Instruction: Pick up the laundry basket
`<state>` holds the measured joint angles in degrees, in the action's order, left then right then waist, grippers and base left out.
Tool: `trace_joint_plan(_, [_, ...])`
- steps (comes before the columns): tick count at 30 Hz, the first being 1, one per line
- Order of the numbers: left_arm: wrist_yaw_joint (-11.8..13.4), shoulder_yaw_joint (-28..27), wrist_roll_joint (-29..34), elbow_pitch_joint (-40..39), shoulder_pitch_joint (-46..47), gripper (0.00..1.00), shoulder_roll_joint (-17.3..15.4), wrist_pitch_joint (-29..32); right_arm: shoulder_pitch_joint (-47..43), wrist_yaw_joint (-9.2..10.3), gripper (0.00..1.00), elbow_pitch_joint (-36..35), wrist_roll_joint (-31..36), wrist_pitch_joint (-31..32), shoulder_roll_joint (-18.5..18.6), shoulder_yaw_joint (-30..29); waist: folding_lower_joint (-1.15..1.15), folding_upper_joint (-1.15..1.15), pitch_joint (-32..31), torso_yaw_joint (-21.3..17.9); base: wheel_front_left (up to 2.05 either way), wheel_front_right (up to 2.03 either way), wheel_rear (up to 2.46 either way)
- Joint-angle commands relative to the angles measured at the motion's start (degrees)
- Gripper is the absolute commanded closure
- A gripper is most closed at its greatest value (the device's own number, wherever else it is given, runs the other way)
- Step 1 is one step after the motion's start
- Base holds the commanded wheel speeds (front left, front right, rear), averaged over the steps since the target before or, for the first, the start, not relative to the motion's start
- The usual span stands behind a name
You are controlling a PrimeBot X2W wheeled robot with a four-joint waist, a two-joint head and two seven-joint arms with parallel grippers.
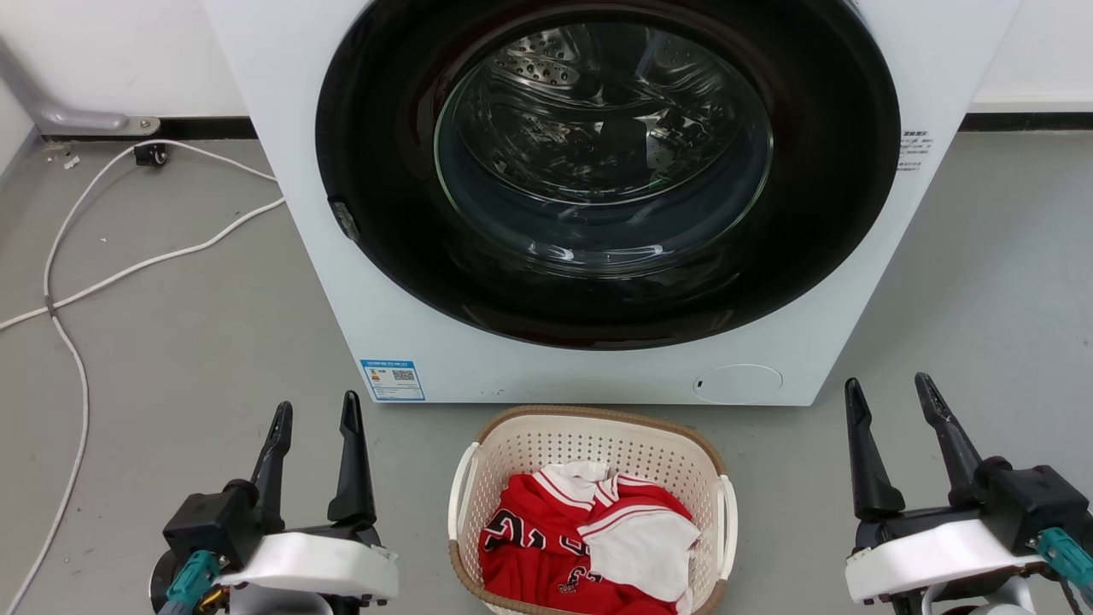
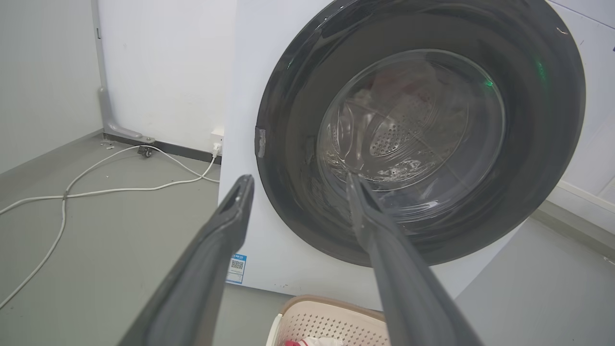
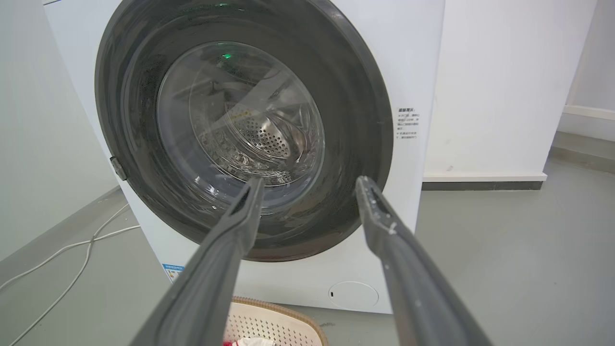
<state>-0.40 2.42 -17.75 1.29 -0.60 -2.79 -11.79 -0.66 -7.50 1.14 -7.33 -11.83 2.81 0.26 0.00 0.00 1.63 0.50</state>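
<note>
Floor: The gray floor [image 1: 213,342] is the biggest thing. All the other things sit on it.
Washer: The big white washer [image 1: 512,376] stands at the back. Its round door is closed.
Laundry basket: The laundry basket [image 1: 589,416] sits on the floor just in front of the washer, between the two arms. It is low in the head view.
Clothes: Red and white clothes [image 1: 546,547] lie inside the basket.
Left gripper: The left gripper [image 1: 316,406] hangs off to the basket's left side. Its two fingers are apart and hold nothing.
Right gripper: The right gripper [image 1: 890,384] hangs off to the basket's right side. Its fingers are apart too, with nothing between them.
Cable: A white cable [image 1: 171,254] runs over the floor, well away on the left.
Step now: It looks like the very start. Neither arm touches the basket.
Next move: Each arm likely has to go down and in to a white side handle [image 1: 462,489], then close on it and lift evenly.
</note>
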Motion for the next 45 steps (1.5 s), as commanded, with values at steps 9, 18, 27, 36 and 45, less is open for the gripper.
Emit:
trace_joint_plan(9, [0.47, 0.46, 4.99, 0.25, -0.79, 0.00, -0.14, -1.42, -0.94, 0.02, 0.00, -0.26, 4.75, -1.38, 0.13, 0.11, 0.00, 0.00, -0.04, 0.17, 0.00, 0.00, 0.00])
trace_joint_plan(18, [0.83, 1.08, 8.77, 0.80, -1.40, 0.00, -0.14, -2.40, -1.61, 0.02, 0.00, 0.49, 6.67, -2.39, 0.12, -0.28, 0.00, 0.00, -0.13, 0.24, 0.00, 0.00, 0.00])
trace_joint_plan(27, [1.19, 1.30, 12.68, 1.16, -2.02, 0.00, -0.14, -3.28, -2.03, 0.02, 0.00, 0.50, 9.66, -3.29, 0.12, 0.06, 0.00, 0.00, -0.20, 0.29, 0.00, 0.00, 0.00])
trace_joint_plan(36, [1.44, 1.56, 12.99, 1.88, -2.29, 0.00, -0.14, -3.55, -2.38, 0.02, 0.00, 0.81, 8.61, -3.39, 0.11, -0.07, 0.00, 0.00, -0.55, 0.59, 0.00, 0.00, 0.00])
trace_joint_plan(45, [1.66, 1.39, 13.45, 2.21, -2.42, 0.00, -0.14, -3.55, -2.21, 0.02, 0.00, 0.95, 8.11, -3.39, 0.11, -0.02, 0.00, 0.00, -0.56, 0.63, 0.00, 0.00, 0.00])
